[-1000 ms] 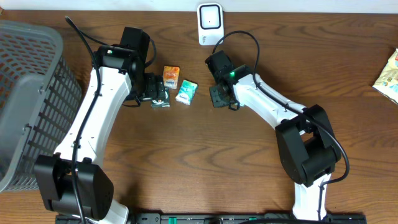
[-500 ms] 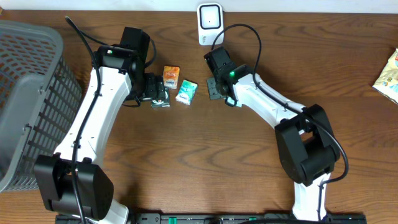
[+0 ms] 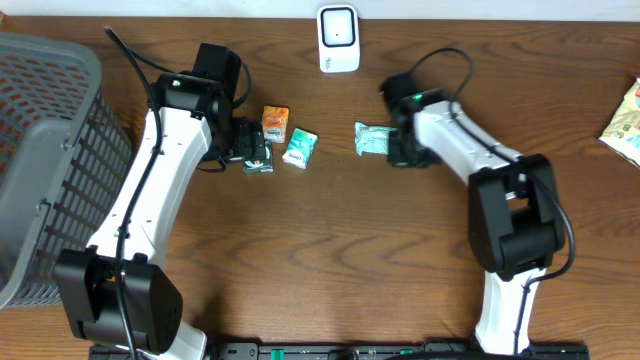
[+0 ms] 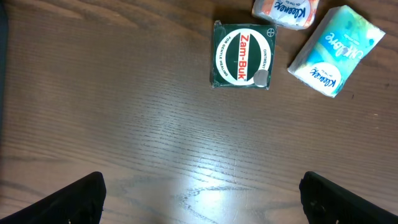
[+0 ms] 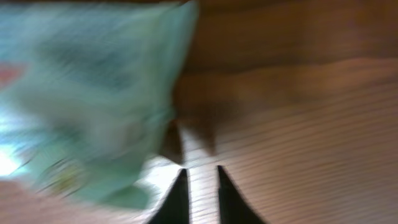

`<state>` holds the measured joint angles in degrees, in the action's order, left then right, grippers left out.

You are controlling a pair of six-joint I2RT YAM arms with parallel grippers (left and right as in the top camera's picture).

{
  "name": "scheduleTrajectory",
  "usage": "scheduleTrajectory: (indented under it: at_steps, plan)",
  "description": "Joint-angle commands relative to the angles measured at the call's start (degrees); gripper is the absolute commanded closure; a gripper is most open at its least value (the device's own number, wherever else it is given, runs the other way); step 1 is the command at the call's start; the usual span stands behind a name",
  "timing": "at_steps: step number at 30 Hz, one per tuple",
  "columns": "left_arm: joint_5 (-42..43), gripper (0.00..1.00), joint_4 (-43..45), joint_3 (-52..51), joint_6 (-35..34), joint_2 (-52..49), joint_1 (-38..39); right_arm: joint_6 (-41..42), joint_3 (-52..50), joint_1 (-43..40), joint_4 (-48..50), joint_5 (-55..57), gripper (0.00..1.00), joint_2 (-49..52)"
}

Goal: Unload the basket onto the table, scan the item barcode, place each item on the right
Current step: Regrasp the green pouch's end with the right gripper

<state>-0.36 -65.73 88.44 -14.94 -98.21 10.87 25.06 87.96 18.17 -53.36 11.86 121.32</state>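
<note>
A teal tissue pack (image 3: 372, 140) lies out to the left of my right gripper (image 3: 393, 148), below and right of the white scanner (image 3: 338, 38). The right wrist view is blurred: the pack (image 5: 93, 99) fills the upper left and reaches the tips of my right gripper (image 5: 202, 171), whose fingers are drawn close, empty beside its edge. My left gripper (image 4: 202, 186) hangs wide open over bare wood. Ahead of it lie a green Zam-Buk box (image 4: 242, 55) and two Kleenex packs, one orange (image 4: 285, 9) and one teal (image 4: 336, 50).
A grey mesh basket (image 3: 50, 150) fills the left side of the table. A snack bag (image 3: 625, 125) pokes in at the right edge. In the overhead view the orange pack (image 3: 275, 120) and teal pack (image 3: 299, 148) sit between the two arms.
The right gripper closed, then swung right, away from the spot below the scanner. The teal pack, hidden before, now shows at its tips. The left arm stayed still.
</note>
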Motion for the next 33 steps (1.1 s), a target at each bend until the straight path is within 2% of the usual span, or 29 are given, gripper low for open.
scheduleTrajectory:
  at_steps: [1,4,5,7,9,16,24,27,29,33]
  plan:
    - [-0.5,0.02,-0.2,0.8,0.3,0.2,-0.3,-0.4,2.7,-2.5,0.3,-1.6,0.67,-3.3]
    - [-0.5,0.02,-0.2,0.8,0.3,0.2,-0.3,-2.0,3.3,-4.3,2.1,-8.7,0.25,-3.9]
    - [-0.5,0.02,-0.2,0.8,0.3,0.2,-0.3,-1.9,3.3,-4.9,2.3,-11.5,0.21,-3.9]
    - [-0.5,0.03,-0.2,0.8,0.3,0.2,-0.3,-1.8,2.5,-6.2,2.9,-21.3,0.06,-3.9]
    - [-0.5,0.02,-0.2,0.8,0.3,0.2,-0.3,-0.9,1.9,-6.6,3.5,-25.9,0.01,-3.9]
    - [-0.5,0.02,-0.2,0.8,0.3,0.2,-0.3,8.0,-1.1,-6.6,7.9,-28.5,0.01,-3.9]
    - [-0.5,0.02,-0.2,0.8,0.3,0.2,-0.3,12.3,-5.3,-7.3,16.3,-28.5,0.01,-3.2]
    - [-0.5,0.02,-0.2,0.8,0.3,0.2,-0.3,13.3,-7.3,-7.8,19.9,-29.2,0.04,-3.1]
    - [-0.5,0.02,-0.2,0.8,0.3,0.2,-0.3,13.2,-9.0,-7.8,23.6,-30.7,0.08,-3.1]
    - [-0.5,0.02,-0.2,0.8,0.3,0.2,-0.3,13.3,-10.6,-7.8,26.2,-32.0,0.39,-3.1]
